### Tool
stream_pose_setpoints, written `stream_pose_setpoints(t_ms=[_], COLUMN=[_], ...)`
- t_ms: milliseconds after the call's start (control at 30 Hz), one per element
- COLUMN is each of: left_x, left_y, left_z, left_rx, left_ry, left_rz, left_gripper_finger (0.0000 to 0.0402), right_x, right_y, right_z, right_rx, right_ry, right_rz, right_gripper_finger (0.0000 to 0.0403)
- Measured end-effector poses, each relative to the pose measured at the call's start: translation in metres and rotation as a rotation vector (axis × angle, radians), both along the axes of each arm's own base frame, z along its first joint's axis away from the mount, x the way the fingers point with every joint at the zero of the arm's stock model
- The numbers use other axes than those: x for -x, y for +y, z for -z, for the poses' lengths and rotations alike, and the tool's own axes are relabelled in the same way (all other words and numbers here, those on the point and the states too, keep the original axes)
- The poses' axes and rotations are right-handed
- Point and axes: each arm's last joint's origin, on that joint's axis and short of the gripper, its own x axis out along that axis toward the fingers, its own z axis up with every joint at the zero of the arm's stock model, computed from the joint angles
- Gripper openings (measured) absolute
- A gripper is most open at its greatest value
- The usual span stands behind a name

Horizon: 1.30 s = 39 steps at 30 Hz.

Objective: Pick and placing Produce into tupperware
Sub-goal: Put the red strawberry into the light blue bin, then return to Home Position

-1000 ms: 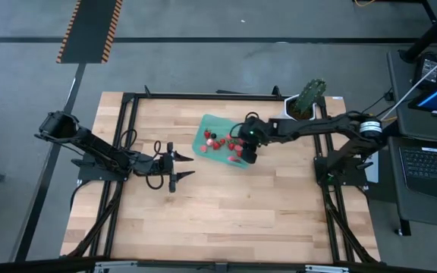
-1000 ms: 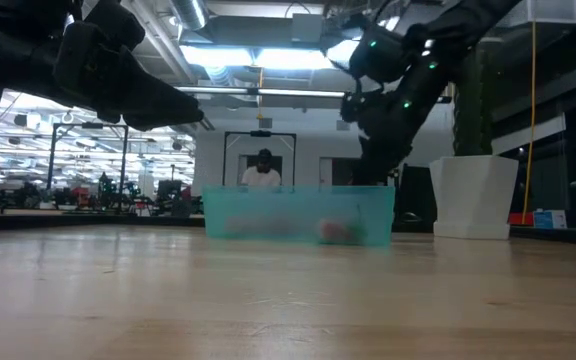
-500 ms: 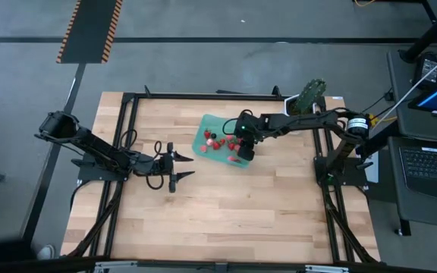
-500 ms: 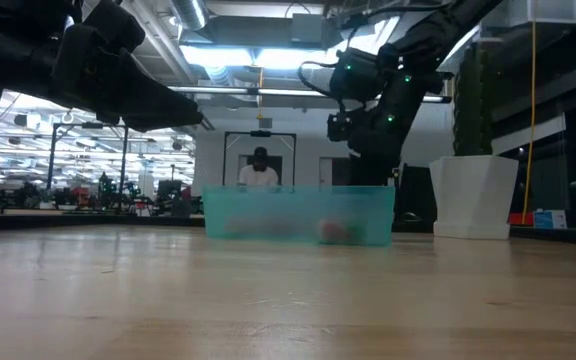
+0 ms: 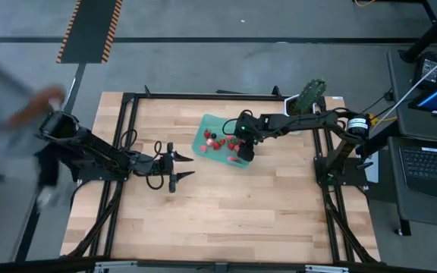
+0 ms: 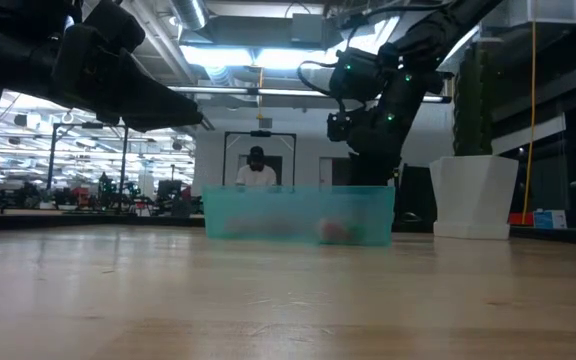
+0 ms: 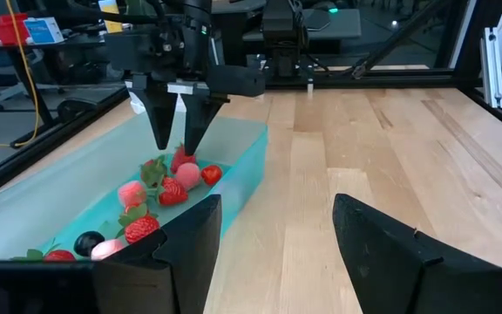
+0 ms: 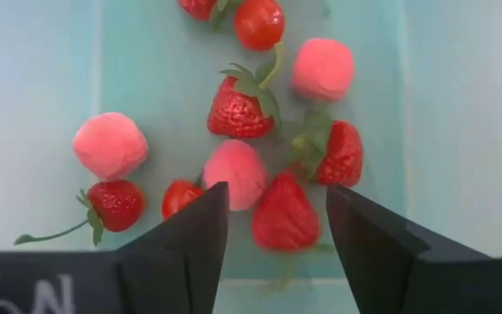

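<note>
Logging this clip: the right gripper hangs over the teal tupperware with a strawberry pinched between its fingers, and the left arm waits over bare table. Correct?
Not quite. The right gripper does hang over the tupperware, but its fingers are open with nothing between them; the right wrist view shows the strawberries lying on the container floor below. The left gripper waits over bare table, as stated.

Bare tabletop open; plant beside tupperware corner.

Right gripper above the tupperware, over its berries. Left gripper beside the tupperware, above bare tabletop.
</note>
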Motion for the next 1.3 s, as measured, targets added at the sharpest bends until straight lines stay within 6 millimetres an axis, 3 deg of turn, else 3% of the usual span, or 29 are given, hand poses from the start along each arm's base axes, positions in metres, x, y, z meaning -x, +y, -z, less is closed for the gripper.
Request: stream_pose_setpoints(t_ms=[367, 533, 767, 1000, 1300], left_x=[0.000, 0.000, 0.008, 0.037, 0.088], left_y=[0.000, 0.000, -0.003, -0.006, 0.006], left_z=[-0.001, -0.007, -0.026, -0.043, -0.064], left_rx=[-0.070, -0.076, -0.102, -0.079, 0.010], left_ry=[0.000, -0.046, -0.131, -0.104, -0.185], left_rz=[0.012, 0.013, 0.069, 0.311, 0.382], left_gripper_finger=[0.0215, 0.0215, 0.0215, 0.0215, 0.0215], right_x=[-0.002, -0.009, -0.007, 0.038, 0.127], right_y=[-0.001, 0.003, 0.030, 0.058, 0.095], right_z=[-0.005, -0.033, -0.076, -0.114, -0.145], right_rx=[-0.032, -0.030, 0.027, 0.045, 0.073], right_ry=[-0.003, 0.006, -0.121, -0.265, -0.590], right_rz=[0.065, 0.043, -0.089, -0.128, -0.175], right_gripper_finger=[0.0178, 0.0176, 0.0178, 0.0179, 0.0179])
